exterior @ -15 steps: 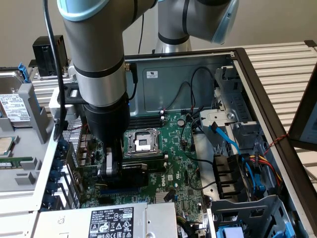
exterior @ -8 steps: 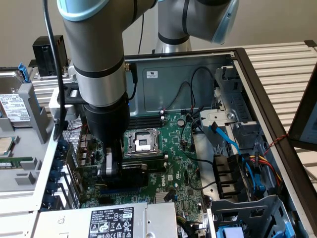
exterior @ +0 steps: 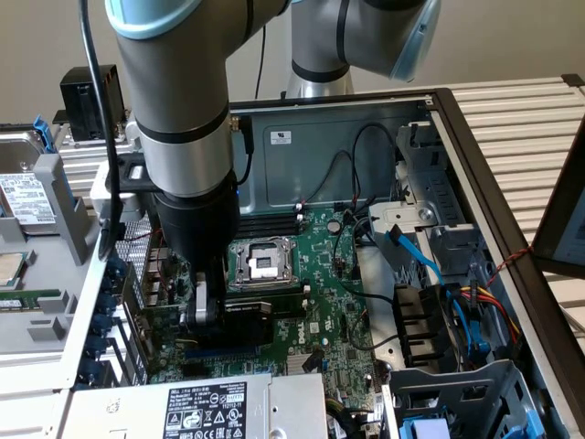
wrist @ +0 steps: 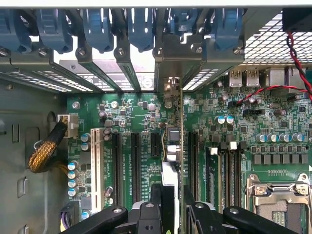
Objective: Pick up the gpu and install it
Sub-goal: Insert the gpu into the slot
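Gpu held edge-on, pinched by gripper, over motherboard slots; misalignment with the slot risked; bracket may be caught on the rear openings.

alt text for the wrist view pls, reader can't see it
The end effector grips a graphics card edge-on, standing upright over the expansion slots of a green motherboard. Its metal bracket meets the case's rear slot openings under a row of blue retention clips. An empty processor socket sits to one side.
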Controlling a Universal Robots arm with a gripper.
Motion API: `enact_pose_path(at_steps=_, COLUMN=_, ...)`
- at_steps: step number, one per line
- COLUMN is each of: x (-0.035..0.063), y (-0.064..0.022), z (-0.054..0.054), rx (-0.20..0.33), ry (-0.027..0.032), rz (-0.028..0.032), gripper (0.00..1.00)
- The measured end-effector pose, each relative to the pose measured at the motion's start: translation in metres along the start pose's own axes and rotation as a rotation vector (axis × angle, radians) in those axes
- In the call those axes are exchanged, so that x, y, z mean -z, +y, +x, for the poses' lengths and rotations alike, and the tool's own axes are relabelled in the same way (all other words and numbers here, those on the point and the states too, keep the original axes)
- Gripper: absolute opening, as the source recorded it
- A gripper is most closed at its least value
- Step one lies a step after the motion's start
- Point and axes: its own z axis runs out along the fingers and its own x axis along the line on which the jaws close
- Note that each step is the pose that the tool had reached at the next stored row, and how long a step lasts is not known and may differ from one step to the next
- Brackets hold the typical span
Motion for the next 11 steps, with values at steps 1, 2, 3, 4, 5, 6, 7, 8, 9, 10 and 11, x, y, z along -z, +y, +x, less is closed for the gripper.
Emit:
enact_pose_path(at_steps=1, x=0.0, y=0.0, z=0.0, rx=0.0, ry=0.0, rz=0.0, gripper=0.27)
enact_pose_path(at_steps=2, x=0.0, y=0.0, z=0.0, rx=0.0, ry=0.0, rz=0.0, gripper=0.27)
enact_pose_path(at_steps=3, x=0.0, y=0.0, z=-0.0001, rx=0.0, ry=0.0, rz=0.0, gripper=0.27)
enact_pose_path(at_steps=4, x=0.0, y=0.0, z=-0.0001, rx=0.0, ry=0.0, rz=0.0, gripper=0.27)
enact_pose_path(at_steps=5, x=0.0, y=0.0, z=-0.0003, rx=0.0, ry=0.0, rz=0.0, gripper=0.27)
enact_pose_path(at_steps=6, x=0.0, y=0.0, z=-0.0004, rx=0.0, ry=0.0, rz=0.0, gripper=0.27)
enact_pose_path(at_steps=7, x=0.0, y=0.0, z=-0.0004, rx=0.0, ry=0.0001, rz=0.0, gripper=0.27)
enact_pose_path(at_steps=8, x=0.0, y=0.0, z=-0.0006, rx=0.0, ry=0.0001, rz=-0.0001, gripper=0.27)
enact_pose_path(at_steps=9, x=0.0, y=0.0, z=-0.0008, rx=0.0, ry=0.0, rz=0.0, gripper=0.27)
enact_pose_path(at_steps=10, x=0.0, y=0.0, z=-0.001, rx=0.0, ry=-0.0002, rz=0.0, gripper=0.27)
enact_pose_path(at_steps=11, x=0.0, y=0.0, z=-0.0011, rx=0.0, ry=0.0001, rz=-0.0001, gripper=0.27)
